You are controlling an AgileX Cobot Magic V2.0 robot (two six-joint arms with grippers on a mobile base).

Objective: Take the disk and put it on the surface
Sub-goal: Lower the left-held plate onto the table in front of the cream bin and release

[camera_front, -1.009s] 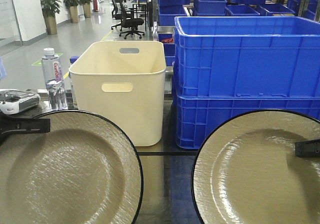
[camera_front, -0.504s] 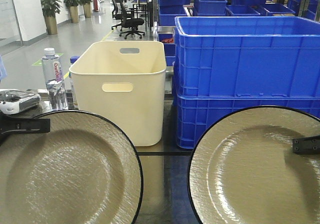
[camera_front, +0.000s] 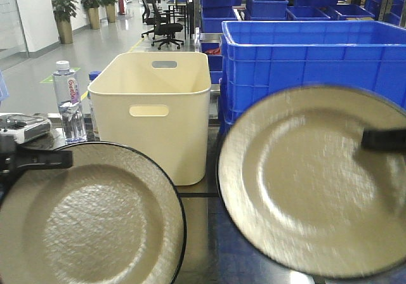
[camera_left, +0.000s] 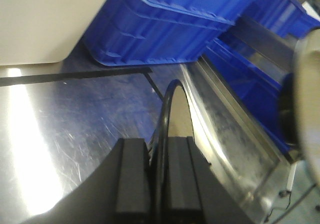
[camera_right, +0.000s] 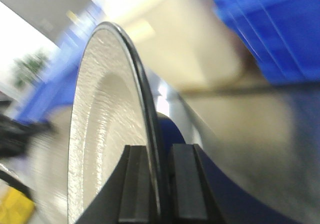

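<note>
Two beige disks with black rims fill the front view. My left gripper (camera_front: 39,160) is shut on the rim of the left disk (camera_front: 89,214), which hangs low over the dark glossy surface (camera_front: 200,233). In the left wrist view my left gripper (camera_left: 156,144) pinches that disk (camera_left: 176,111) edge-on above the surface (camera_left: 75,134). The right disk (camera_front: 304,182) is lifted higher and blurred, and my right gripper (camera_front: 384,138) holds it at its right rim. The right wrist view shows my right gripper (camera_right: 159,149) shut on that disk (camera_right: 102,134).
A cream bin (camera_front: 155,106) and stacked blue crates (camera_front: 304,62) stand right behind the disks. A water bottle (camera_front: 66,100) and a grey device (camera_front: 22,129) sit at the far left. A black tape line (camera_left: 75,76) crosses the tabletop, and a metal rail (camera_left: 225,119) borders its edge.
The right disk has risen and swung left with the right gripper, now blurred by motion. The left disk has shifted slightly with its gripper.
</note>
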